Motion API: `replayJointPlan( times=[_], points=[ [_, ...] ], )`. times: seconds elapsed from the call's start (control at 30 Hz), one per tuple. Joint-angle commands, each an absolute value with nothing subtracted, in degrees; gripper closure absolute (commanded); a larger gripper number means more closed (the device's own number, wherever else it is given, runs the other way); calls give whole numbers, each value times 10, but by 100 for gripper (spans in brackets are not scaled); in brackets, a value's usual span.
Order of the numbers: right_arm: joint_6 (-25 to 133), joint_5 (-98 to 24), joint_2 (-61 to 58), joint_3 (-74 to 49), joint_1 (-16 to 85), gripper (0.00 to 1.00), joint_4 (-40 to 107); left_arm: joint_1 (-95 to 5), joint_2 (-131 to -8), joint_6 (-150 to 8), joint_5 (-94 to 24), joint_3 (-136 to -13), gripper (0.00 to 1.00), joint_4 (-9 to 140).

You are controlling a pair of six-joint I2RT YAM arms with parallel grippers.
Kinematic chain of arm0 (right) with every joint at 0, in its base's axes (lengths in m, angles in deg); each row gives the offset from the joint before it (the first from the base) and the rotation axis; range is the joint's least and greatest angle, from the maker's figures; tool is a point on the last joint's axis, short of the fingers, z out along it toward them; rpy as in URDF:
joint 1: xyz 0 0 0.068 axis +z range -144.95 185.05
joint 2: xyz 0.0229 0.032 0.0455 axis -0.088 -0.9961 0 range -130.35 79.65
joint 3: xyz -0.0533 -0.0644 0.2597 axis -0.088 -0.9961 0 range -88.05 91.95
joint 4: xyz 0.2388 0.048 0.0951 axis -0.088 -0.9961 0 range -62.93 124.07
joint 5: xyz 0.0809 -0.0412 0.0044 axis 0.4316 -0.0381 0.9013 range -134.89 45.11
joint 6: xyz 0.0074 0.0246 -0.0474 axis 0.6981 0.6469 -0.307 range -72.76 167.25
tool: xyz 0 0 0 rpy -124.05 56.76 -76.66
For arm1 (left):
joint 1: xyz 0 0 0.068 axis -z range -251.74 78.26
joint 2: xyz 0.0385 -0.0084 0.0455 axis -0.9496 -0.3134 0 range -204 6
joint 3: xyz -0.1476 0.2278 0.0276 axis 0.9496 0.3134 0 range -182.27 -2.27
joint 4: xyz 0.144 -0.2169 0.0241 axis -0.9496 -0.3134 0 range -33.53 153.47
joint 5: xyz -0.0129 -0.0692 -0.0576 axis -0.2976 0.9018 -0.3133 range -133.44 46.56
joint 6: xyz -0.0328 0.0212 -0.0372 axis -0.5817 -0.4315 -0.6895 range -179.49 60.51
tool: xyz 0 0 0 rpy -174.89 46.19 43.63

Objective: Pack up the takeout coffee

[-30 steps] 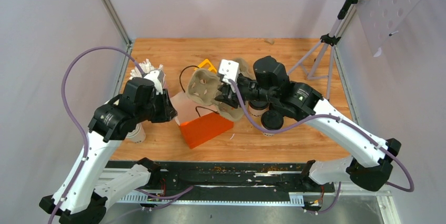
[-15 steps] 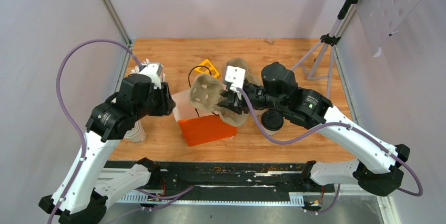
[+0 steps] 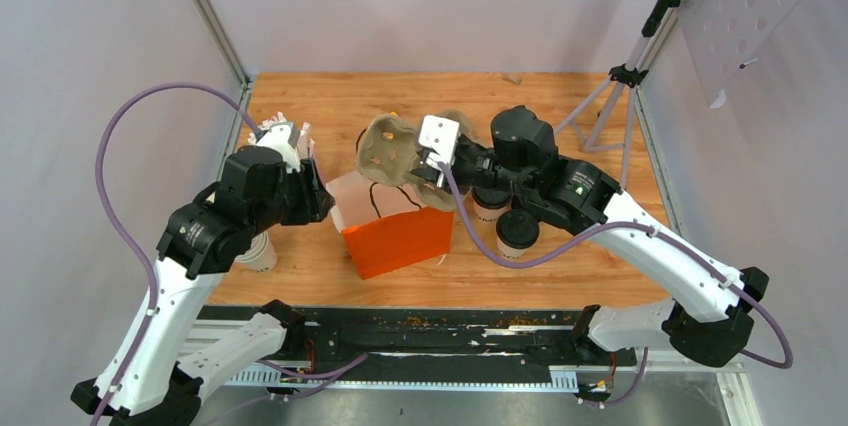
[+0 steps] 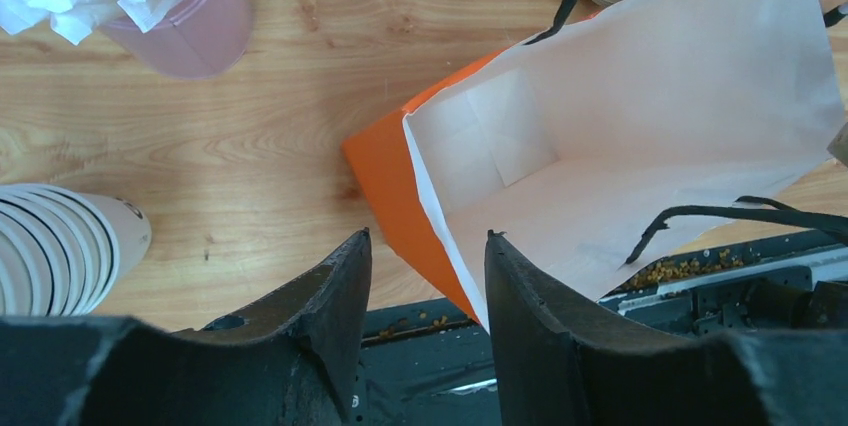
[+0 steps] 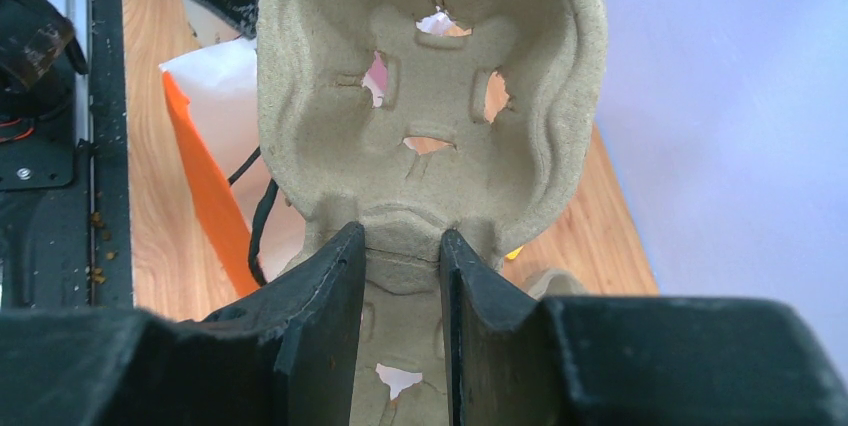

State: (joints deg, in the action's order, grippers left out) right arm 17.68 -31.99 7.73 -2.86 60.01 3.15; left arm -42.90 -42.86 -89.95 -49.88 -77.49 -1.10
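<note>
Jaws of the right gripper (image 5: 400,246) are pinched on the centre ridge of the pulp carrier (image 5: 430,76), holding it tilted on edge above the mouth of the orange bag (image 3: 400,241), apparently so it can slide in as a base for the drinks. The left gripper (image 4: 427,238) hangs with its jaws parted and empty at the bag's near rim, probably to steady the opening. The takeout coffee (image 3: 518,229), black-lidded cups, stands on the table (image 3: 560,106) just right of the bag, beneath the right arm and close behind its gripper, not yet packed.
</note>
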Motion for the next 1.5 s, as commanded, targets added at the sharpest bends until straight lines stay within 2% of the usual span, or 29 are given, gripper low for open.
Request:
replayJointPlan(
  times=[0.0,0.23,0.47,0.63,0.77,0.93,1.47],
  points=[
    [155,-323,54,14,598,69,85,-430,-427,-923,-490,-769,47,1],
    [164,-338,51,11,597,69,140,-430,-425,-938,-475,-753,49,11],
    [166,-283,30,4,598,69,159,-430,-420,-947,-470,-745,54,18],
    [161,-239,28,-18,597,68,167,-430,-412,-947,-465,-731,73,34],
    [137,-206,13,-13,597,68,115,-430,-392,-954,-471,-723,88,53],
    [104,-169,-13,-2,597,68,47,-430,-387,-959,-474,-717,100,63],
    [92,-157,-86,40,597,68,-64,-430,-391,-944,-465,-721,100,61]
  ],
)
